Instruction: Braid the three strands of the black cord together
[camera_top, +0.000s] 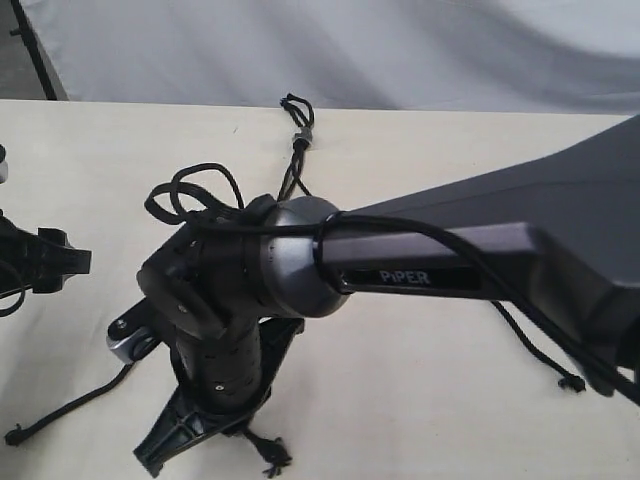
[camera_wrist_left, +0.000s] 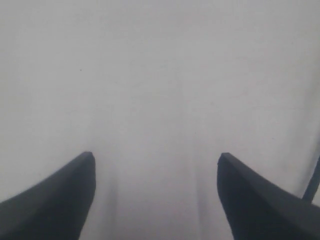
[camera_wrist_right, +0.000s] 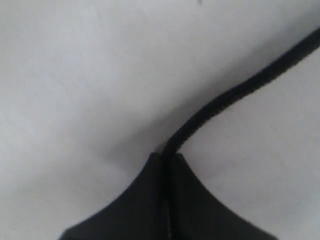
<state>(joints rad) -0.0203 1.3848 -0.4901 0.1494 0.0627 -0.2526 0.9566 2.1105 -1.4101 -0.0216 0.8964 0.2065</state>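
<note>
Grips a thin, soft, floppy strand (camera_wrist_right: 240, 90) in closed right fingers (camera_wrist_right: 131, 210); left fingers (camera_wrist_left: 55, 200) apart. Needs a tight pinch.

Plain cream table (camera_top: 420, 400); black cord (camera_top: 298, 135) (matte); dark grey arm (camera_top: 560, 200), silver joint (camera_top: 295, 268), white lettering (camera_top: 405, 277).

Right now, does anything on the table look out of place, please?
Nothing is damaged, but the three thin matte black rope strands lie splayed and unbraided: one end far left, another end far right, while the black right gripper pinches one strand.
</note>
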